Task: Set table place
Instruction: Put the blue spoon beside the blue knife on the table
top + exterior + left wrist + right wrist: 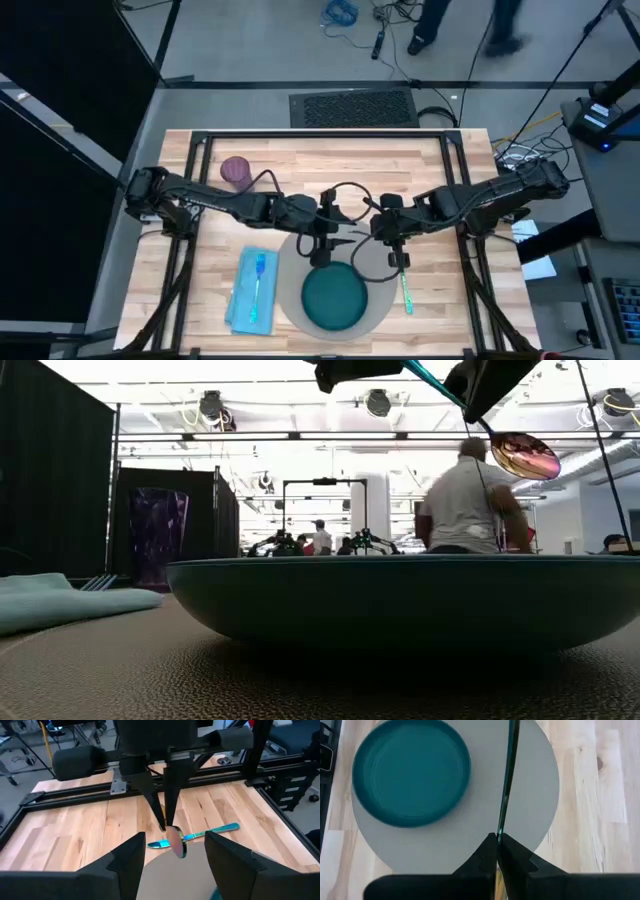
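Note:
The place, a round grey placemat [292,300], lies near the table's [420,160] front edge. On it sits a dark teal plate [335,298]. My right gripper [398,252] hangs over the placemat's right edge, shut on a spoon [525,455]. Another teal-handled utensil [210,832] lies flat on the wood, just right of the placemat. My left gripper [172,865] stands open above the placemat's far edge, facing the spoon, with nothing between its fingers. My right gripper pinches the spoon's thin teal handle [501,827] between its two fingers. The fingers [161,812] come from above and point down. The spoon hangs below them on a slant with its bowl [176,842] lowest, clear of the placemat and table.
A blue napkin [253,290] with a fork on it lies left of the placemat. A purple cup [237,170] stands at the far left. Black frame rails [320,133] run along the table's edges. People move about in the room behind.

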### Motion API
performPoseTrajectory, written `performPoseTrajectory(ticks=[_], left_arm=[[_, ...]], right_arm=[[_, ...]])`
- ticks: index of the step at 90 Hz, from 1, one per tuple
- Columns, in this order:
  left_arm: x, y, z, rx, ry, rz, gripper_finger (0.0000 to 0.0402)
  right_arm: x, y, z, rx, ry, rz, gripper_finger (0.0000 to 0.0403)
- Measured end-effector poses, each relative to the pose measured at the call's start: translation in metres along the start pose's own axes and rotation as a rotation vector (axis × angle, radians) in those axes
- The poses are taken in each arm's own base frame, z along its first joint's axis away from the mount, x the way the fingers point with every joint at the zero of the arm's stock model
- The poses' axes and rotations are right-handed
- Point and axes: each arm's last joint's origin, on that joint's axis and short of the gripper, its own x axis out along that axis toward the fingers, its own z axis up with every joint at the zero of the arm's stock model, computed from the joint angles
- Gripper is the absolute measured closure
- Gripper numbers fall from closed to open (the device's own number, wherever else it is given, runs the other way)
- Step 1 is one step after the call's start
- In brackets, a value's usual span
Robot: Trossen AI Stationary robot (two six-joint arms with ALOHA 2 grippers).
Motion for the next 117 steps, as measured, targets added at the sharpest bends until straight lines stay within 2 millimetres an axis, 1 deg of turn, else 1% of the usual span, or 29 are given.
performPoseTrajectory(ticks=[8,15,21,40,44,57,83,90,97,104,117], left_arm=[[0.000,0.000,0.000,0.000,0.001,0.003,0.0221],[0.000,0.000,0.000,0.000,0.001,0.003,0.0242],[0.000,0.000,0.000,0.000,0.002,0.003,0.0270],[0.000,0.000,0.000,0.001,0.003,0.003,0.0380],[0.000,0.000,0.000,0.001,0.004,0.010,0.0392],[0.000,0.001,0.000,-0.001,0.004,0.036,0.0400],[0.000,0.001,0.000,-0.008,0.004,0.038,0.0401],[-0.001,0.001,0.001,-0.008,0.000,0.038,0.0401],[-0.001,0.002,0.001,-0.008,0.000,0.038,0.0401],[-0.001,0.002,0.000,-0.008,0.008,0.038,0.0402],[-0.001,0.001,0.000,-0.008,0.011,0.036,0.0401]], right_arm=[[0.000,0.000,0.000,0.001,-0.002,0.001,0.0403],[0.000,0.000,0.000,0.003,-0.002,0.001,0.0403],[0.000,0.000,0.000,0.003,-0.003,0.001,0.0403],[0.000,0.000,0.000,0.007,-0.003,0.001,0.0403],[0.000,0.000,0.000,0.008,-0.003,0.003,0.0403],[0.000,0.000,0.000,0.012,-0.004,0.002,0.0403],[0.000,0.001,0.002,0.066,-0.017,0.011,0.0403],[0.000,0.001,0.003,0.074,-0.033,0.007,0.0397],[0.000,0.001,0.006,0.098,-0.071,-0.015,0.0383],[0.000,0.000,0.008,0.119,-0.094,-0.043,0.0359],[0.000,-0.005,0.011,0.199,-0.127,-0.058,0.0294]])
